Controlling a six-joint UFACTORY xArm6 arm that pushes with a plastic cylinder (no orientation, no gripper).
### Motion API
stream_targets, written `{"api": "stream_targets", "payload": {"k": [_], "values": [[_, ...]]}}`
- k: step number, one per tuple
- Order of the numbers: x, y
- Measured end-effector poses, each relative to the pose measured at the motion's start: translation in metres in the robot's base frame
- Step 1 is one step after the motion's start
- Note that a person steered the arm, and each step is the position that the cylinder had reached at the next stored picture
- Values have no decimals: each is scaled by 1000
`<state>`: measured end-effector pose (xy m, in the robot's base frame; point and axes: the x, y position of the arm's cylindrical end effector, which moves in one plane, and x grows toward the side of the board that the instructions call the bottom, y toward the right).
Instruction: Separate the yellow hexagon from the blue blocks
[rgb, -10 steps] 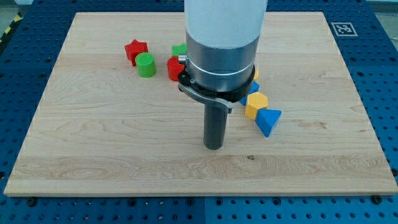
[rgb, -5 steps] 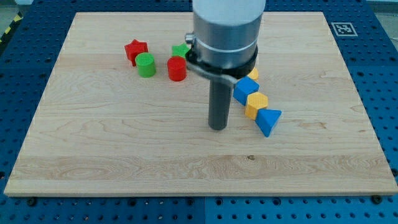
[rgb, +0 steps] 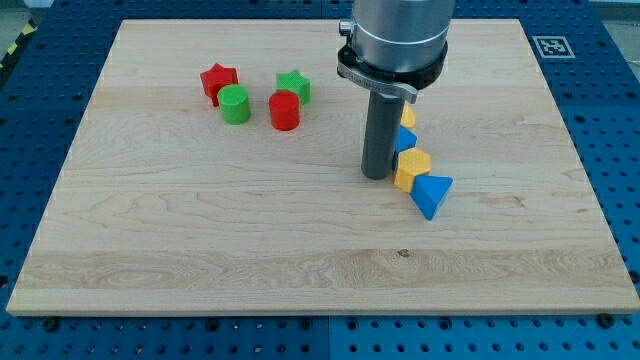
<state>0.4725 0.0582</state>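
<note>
Claw: none fitted; rod tip (rgb: 376, 177) touches or nearly touches yellow hexagon (rgb: 411, 169), view's left.
Hexagon sits between blue blocks (rgb: 404, 140) (rgb: 432, 192) on bench (rgb: 200, 240); likely light, rigid, slides readily; push its flat side.

A pale wooden surface (rgb: 200, 240) lies on a blue base (rgb: 40, 120) studded with rows of holes. A black-and-white marker (rgb: 552, 46) sits at the surface's top right corner. Lighting is even.

tip (rgb: 376, 177) just left of yellow hexagon (rgb: 411, 170) | blue triangle (rgb: 432, 194) touching hexagon, lower right | blue block (rgb: 404, 141) behind hexagon | red star (rgb: 218, 80), green cylinder (rgb: 235, 104), red cylinder (rgb: 284, 110), green star (rgb: 293, 86) clustered upper left on desk (rgb: 200, 240)
</note>
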Motion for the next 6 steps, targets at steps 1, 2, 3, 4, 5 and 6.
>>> {"api": "stream_targets", "payload": {"k": [1,2,3,4,5,6], "values": [[-3,16],[-3,36],[11,44],[13,45],[13,72],[13,93]]}}
